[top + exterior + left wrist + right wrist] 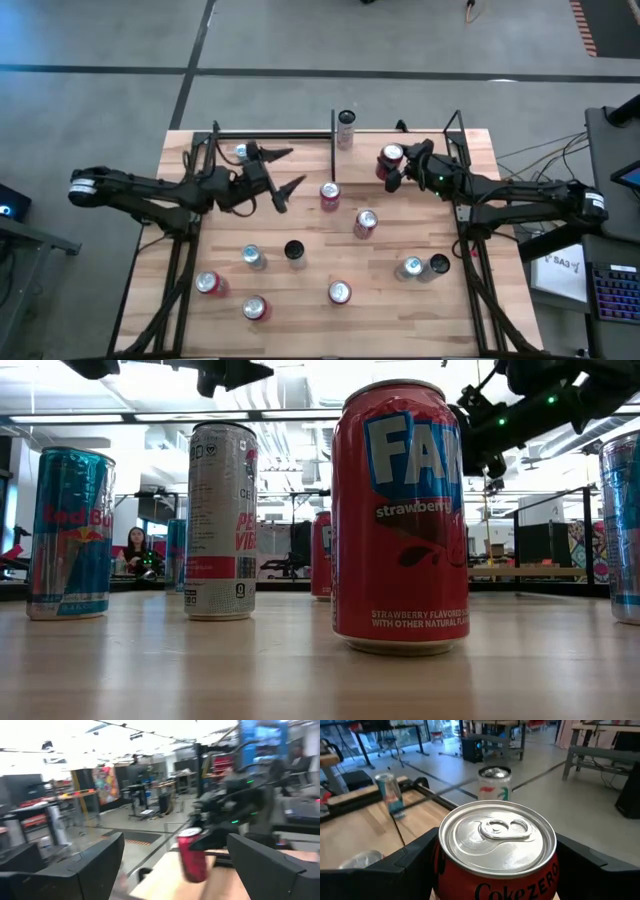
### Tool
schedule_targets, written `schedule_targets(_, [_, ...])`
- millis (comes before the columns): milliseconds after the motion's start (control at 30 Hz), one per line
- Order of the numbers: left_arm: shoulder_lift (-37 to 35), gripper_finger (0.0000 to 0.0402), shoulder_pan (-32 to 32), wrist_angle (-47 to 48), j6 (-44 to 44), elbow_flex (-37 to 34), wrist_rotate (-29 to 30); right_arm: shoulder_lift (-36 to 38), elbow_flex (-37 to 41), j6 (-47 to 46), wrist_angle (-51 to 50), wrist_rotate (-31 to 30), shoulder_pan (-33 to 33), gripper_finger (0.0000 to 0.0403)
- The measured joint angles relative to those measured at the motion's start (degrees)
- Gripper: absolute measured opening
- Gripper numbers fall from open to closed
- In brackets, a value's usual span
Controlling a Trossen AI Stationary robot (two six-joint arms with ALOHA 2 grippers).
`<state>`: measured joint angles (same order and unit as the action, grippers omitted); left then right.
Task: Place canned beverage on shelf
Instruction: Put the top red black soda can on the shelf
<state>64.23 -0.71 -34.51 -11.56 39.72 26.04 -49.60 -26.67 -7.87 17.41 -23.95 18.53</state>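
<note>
Red Coke Zero can (497,855) sits clamped between the right gripper's (395,166) two dark fingers (405,870), lifted near the tabletop's (300,300) 1 o'clock corner in the high view. The can stays upright, its silver lid facing the wrist camera.

Shelf (300,137) runs along the table's far edge, from 11 to 1 o'clock, black rods framing a light board. A white can (346,128) already stands at its 12 o'clock post. A blue-and-silver can (241,152) stands toward the shelf's left end.

Left gripper (285,172) hovers at about 10 o'clock, just in front of the shelf, fingers spread wide and gripping nothing. In its wrist view the held red can shows between its fingers (95,870), well beyond them.

Clutter on the table:
- red can (330,195) near centre, between the two grippers
- red can (365,223) just toward 4 o'clock from it
- silver can (253,257) and dark can (294,252) toward 7 o'clock
- three red cans across the near side (208,284), (254,308), (340,293)
- blue can (411,268) touching a dark can (438,265) at 4 o'clock

Low view: a strawberry Fanta can (401,520) fills the foreground, hiding much of what lies behind it. A person sits far off in the room.
</note>
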Motion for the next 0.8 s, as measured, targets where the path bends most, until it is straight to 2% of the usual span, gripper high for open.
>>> schedule_targets(167, [0.1,0.0327,-3.1,3.7,1.1,0.0,-0.2,-0.9,-0.9,-0.1,1.7,0.3,1.4,0.0291])
schedule_targets(267, [0.1,0.0322,-3.2,4.6,1.7,0.0,-2.0,-1.6,-0.9,-2.3,1.2,3.4,1.2,0.0291])
schedule_targets(500, [-1.1,0.032,-3.2,4.8,0.6,0.0,-7.7,-2.1,-0.8,-2.8,-1.6,5.5,1.0,0.0291])
schedule_targets(800, [-4.0,0.032,-3.2,9.2,0.5,0.0,-8.6,-2.1,0.3,-3.3,-2.2,5.9,1.0,0.0292])
